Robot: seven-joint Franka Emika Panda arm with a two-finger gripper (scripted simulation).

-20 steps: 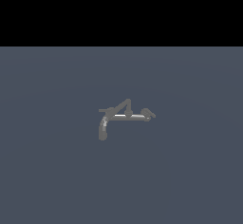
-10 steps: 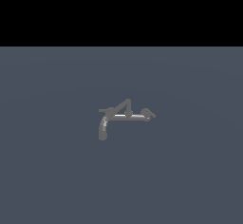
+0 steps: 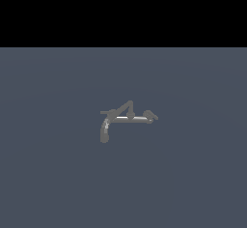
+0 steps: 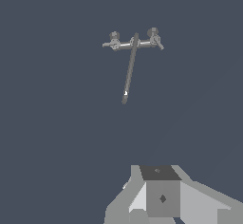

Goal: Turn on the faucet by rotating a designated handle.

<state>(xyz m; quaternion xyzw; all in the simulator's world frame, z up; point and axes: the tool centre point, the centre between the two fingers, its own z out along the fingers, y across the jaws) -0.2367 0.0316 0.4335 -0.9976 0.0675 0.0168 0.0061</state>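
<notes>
The small dull-grey faucet [image 3: 137, 118] stands alone on the dark floor. Its thick curved spout [image 3: 104, 129] bends down toward the exterior view's left. The handle [image 3: 103, 111], a thin dark rod, sticks out from the middle of the pale crossbar. A stubby wedge handle [image 3: 150, 116] sits at one end. No arm shows in the exterior view. In the wrist view the faucet [image 4: 134, 43] lies far off, with the handle [image 4: 107, 44] at its middle. My gripper [image 4: 162, 197] is well short of it, with no gap between the fingers, and holds nothing.
The dark grey-blue floor [image 3: 193, 174] spreads flat around the faucet. A black band fills the top of the exterior view. Nothing else stands in view.
</notes>
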